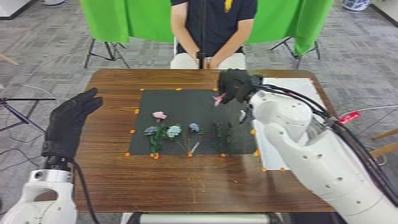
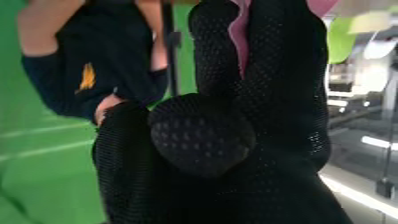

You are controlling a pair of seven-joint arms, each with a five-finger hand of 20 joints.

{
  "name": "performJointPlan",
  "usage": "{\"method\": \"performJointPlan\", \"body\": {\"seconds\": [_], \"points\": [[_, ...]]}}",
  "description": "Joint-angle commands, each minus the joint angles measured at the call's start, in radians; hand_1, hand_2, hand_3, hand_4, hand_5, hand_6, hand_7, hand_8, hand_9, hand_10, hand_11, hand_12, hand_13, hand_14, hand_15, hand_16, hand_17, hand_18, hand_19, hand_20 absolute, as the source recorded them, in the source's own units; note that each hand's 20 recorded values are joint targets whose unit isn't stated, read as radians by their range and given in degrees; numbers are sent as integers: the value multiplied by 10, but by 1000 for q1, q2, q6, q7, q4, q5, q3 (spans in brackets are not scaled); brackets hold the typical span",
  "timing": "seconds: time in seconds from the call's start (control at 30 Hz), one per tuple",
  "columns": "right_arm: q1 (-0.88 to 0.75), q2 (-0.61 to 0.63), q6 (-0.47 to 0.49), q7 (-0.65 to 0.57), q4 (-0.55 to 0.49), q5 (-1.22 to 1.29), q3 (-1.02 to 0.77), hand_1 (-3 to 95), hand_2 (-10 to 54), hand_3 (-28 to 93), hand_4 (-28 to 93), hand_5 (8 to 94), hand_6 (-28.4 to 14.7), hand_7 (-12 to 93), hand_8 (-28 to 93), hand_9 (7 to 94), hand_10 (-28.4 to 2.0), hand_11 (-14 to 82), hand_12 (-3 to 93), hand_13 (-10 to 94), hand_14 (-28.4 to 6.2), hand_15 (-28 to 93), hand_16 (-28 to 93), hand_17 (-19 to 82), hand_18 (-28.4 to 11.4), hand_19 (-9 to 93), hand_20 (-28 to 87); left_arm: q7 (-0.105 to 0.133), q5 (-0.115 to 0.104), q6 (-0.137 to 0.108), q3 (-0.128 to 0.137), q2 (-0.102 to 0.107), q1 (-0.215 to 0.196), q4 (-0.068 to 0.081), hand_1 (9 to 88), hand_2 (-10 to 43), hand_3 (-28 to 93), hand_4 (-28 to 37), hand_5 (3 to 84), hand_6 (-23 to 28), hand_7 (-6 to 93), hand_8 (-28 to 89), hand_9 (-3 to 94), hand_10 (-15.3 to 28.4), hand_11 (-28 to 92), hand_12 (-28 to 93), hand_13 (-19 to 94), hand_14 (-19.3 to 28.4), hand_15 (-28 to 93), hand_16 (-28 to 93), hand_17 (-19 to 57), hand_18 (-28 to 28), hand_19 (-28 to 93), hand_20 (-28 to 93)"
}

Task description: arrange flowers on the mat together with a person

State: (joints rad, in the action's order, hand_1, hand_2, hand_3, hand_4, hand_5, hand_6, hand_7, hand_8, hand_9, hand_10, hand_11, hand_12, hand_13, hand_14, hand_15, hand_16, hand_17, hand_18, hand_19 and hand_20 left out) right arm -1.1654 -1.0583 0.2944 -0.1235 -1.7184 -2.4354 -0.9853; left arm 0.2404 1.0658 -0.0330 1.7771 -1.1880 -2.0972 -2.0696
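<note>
In the head view my right hand [image 1: 234,86] is over the upper right part of the dark mat [image 1: 188,105], shut on a pink flower [image 1: 218,99]. In the right wrist view, pink petals [image 2: 238,37] show between the black fingers of my right hand [image 2: 200,135]. Lower on the mat lie a small pink flower [image 1: 160,115], a pale blue flower [image 1: 173,131], bluish flowers [image 1: 150,131] and green stems [image 1: 223,136]. Left of the mat, my left hand [image 1: 71,120] is held open with straight fingers.
A white sheet [image 1: 274,162] lies along the table's right side, partly under my right arm. Small orange pieces [image 1: 156,156] line the mat's edges. A white object [image 1: 242,116] is near the mat's right edge. The brown table [image 1: 169,187] extends toward me.
</note>
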Motion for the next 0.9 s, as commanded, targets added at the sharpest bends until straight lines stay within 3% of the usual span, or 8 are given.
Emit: {"method": "performJointPlan", "body": {"seconds": [0.03,0.1,0.13,0.5,0.7,0.9], "points": [[-17,-14,42,33,19,-46,1,907,-95,-283,406,821,7,168,71,937,-84,207,229,937,4,632,158,749,-81,932,400,-8,1,12,0,-7,-9,4,237,22,627,-237,456,43,129,-53,439,136,170,144,325,162,91,49,21,103,29,131],[-19,-12,46,36,25,-47,-1,900,-95,-283,401,813,7,166,66,937,-85,185,238,937,4,630,160,747,-81,932,406,-8,2,12,2,-10,-5,6,238,22,626,-237,456,43,129,-52,439,136,170,145,325,162,92,49,21,103,30,131],[45,64,-4,-30,29,56,106,898,-95,-283,399,809,7,165,65,937,-85,179,240,937,4,629,160,747,-81,932,407,-6,-1,10,1,-7,-6,6,237,21,627,-236,455,44,128,-52,439,136,170,144,325,162,91,49,21,103,30,131],[-36,3,71,38,45,-53,7,869,-95,-283,374,780,7,150,40,937,-89,139,245,937,1,622,162,740,-83,932,417,-13,6,31,3,-7,9,13,239,17,631,-234,454,42,127,-52,438,135,170,145,324,162,90,49,21,103,28,131],[-49,-16,91,54,47,-69,-17,843,-95,-283,386,764,9,150,27,933,-101,119,235,937,1,619,165,739,-82,932,417,-11,6,26,10,-16,-4,6,240,16,629,-231,452,42,127,-52,436,135,168,145,323,163,89,50,21,103,26,131],[-53,-26,99,62,52,-78,-22,808,-95,-283,422,749,12,154,3,923,-103,133,220,937,0,616,167,735,-82,932,419,-8,1,19,6,-12,-7,5,242,15,627,-228,452,42,127,-52,436,135,168,146,323,163,87,50,20,103,26,131]]}}
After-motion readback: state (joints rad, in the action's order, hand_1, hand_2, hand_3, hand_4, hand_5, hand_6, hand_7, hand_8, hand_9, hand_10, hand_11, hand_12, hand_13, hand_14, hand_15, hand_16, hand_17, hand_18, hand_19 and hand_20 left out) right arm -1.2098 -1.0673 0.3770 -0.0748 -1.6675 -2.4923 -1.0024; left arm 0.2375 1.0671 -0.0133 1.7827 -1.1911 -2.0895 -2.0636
